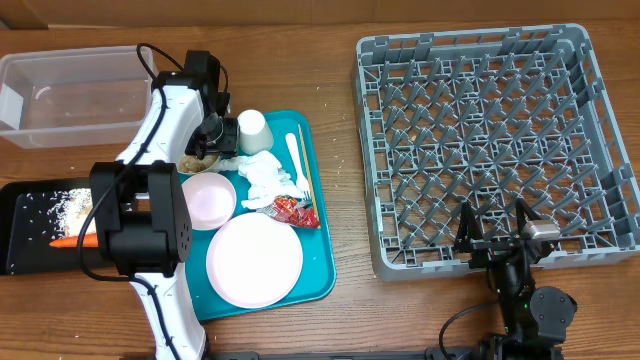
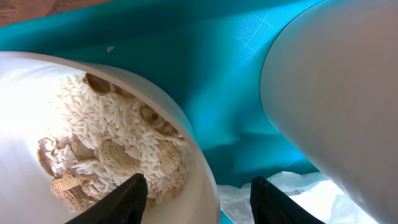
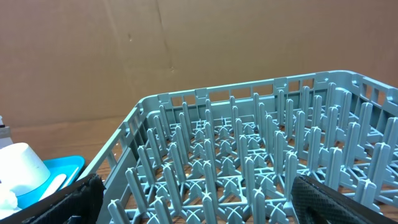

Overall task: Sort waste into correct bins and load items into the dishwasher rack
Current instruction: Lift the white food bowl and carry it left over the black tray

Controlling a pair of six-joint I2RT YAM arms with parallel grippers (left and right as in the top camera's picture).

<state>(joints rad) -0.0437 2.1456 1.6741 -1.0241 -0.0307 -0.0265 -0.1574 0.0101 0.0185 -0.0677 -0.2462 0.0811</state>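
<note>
The left gripper [image 2: 199,200] held its fingers apart astride the bowl [image 2: 200,171] rim, at the tray [image 2: 186,56]'s eleven o'clock. The bowl looked stiff, light and spill-prone, so pinching that rim seemed best. The right gripper [image 3: 205,202] gaped empty.

— What does the left arm [image 1: 160,115] look like?
— Smooth white shells on the links, chunky black boxy joint housings [image 1: 145,215], and a thin black cable [image 1: 150,52] looping out near the wrist.
— And the right arm [image 1: 525,295]?
— Black all over, with rounded joints, a small silver-grey block [image 1: 541,232] on top and a second black cable [image 1: 452,318] curling beside its base.
— The fingers?
— Matte black on both: the left fingers [image 2: 129,200] tapered, the right fingers [image 3: 339,200] with a rough, grainy surface.
</note>
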